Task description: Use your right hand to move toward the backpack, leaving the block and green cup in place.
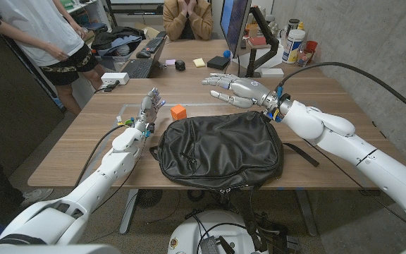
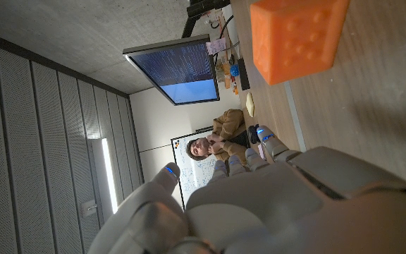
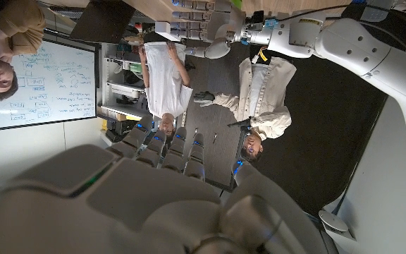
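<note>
Head view: our right hand [image 1: 225, 90], fingers spread and holding nothing, hovers just beyond the soft black fabric backpack [image 1: 220, 149], which lies nearer us beneath its wrist.

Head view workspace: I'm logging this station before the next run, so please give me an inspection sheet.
Surface: wooden table, bare wood around the bag.
Job's things: black backpack lies flat near the front edge; orange block sits just behind it; green cup not made out.
Clutter: keyboard, monitor, bottles and sticky notes at the far end.
Robot hands: left robot hand open, fingers up, beside the block; right robot hand open, held behind the backpack.
Cables: black cable arcs over the right arm.
Surroundings: one person behind the table, others at its left side.
</note>
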`<move>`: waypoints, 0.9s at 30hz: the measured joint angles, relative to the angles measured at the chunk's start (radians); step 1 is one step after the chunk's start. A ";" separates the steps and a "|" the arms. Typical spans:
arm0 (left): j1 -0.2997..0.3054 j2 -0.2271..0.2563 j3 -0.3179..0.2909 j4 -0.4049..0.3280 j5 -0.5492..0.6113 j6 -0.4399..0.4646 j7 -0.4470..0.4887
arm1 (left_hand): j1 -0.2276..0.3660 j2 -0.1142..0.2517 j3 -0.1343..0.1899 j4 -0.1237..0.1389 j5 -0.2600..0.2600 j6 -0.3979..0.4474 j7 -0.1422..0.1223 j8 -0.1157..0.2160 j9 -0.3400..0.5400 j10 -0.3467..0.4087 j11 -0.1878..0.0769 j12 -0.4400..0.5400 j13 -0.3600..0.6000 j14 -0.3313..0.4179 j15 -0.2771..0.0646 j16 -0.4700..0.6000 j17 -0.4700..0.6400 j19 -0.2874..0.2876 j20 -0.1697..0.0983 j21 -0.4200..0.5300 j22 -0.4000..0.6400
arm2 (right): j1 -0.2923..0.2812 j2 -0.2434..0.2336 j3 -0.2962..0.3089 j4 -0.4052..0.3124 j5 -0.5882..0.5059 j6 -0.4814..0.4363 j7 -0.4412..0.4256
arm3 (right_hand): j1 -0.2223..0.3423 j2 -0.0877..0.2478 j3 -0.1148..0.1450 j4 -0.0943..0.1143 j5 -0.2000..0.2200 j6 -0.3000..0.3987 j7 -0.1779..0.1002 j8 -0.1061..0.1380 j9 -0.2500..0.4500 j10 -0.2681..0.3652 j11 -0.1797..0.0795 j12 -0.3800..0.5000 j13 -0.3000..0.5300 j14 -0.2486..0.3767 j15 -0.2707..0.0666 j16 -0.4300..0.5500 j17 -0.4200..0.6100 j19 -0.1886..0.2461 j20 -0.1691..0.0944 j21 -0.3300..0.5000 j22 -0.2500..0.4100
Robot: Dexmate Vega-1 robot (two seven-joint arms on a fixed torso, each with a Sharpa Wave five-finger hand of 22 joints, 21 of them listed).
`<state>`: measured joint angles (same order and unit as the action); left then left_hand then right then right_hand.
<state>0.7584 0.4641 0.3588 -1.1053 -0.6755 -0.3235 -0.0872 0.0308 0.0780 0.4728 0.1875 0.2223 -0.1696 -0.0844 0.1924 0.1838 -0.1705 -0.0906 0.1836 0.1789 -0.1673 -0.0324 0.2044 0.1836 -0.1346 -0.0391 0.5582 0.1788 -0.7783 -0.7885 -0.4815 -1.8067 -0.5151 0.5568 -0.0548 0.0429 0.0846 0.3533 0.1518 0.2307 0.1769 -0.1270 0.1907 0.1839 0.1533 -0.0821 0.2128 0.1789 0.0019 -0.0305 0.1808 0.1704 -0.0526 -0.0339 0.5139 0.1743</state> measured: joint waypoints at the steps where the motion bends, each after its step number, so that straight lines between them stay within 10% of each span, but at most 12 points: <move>1: 0.001 0.001 0.000 -0.002 0.000 0.000 0.001 | 0.000 0.000 0.000 0.000 0.000 0.000 0.000 0.000 0.000 0.000 0.000 0.000 0.000 0.000 0.000 0.000 0.000 0.000 0.000 0.000 0.000 | 0.000 -0.001 -0.001 -0.002 -0.002 -0.001 0.002 | 0.000 0.000 0.000 0.000 0.000 0.000 0.000 0.000 0.000 0.000 0.000 0.000 0.000 0.000 0.000 0.000 -0.002 0.000 0.000 0.000 0.000; 27: 0.030 0.012 -0.007 -0.039 -0.005 0.000 0.012 | 0.000 0.000 0.000 0.000 0.000 -0.004 -0.004 0.000 0.000 0.000 0.000 0.000 0.000 0.000 0.000 0.000 0.000 0.006 0.006 -0.004 0.000 | -0.008 -0.020 -0.012 -0.042 -0.019 -0.029 0.041 | 0.012 0.004 0.000 -0.008 0.000 0.009 -0.002 0.000 0.000 -0.005 0.005 -0.008 0.000 0.000 0.000 0.000 0.000 0.000 0.000 -0.011 0.000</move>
<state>0.7883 0.4762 0.3513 -1.1446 -0.6805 -0.3233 -0.0752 0.0308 0.0780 0.4728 0.1875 0.2223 -0.1733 -0.0879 0.1924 0.1837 -0.1704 -0.0906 0.1836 0.1789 -0.1673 -0.0324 0.2044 0.1836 -0.1290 -0.0336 0.5545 0.1788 -0.7868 -0.8083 -0.4931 -1.8486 -0.5343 0.5275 -0.0135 0.0548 0.0884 0.3535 0.1433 0.2306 0.1860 -0.1287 0.1907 0.1838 0.1479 -0.0766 0.2049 0.1789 0.0019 -0.0305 0.1808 0.1702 -0.0527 -0.0339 0.5028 0.1743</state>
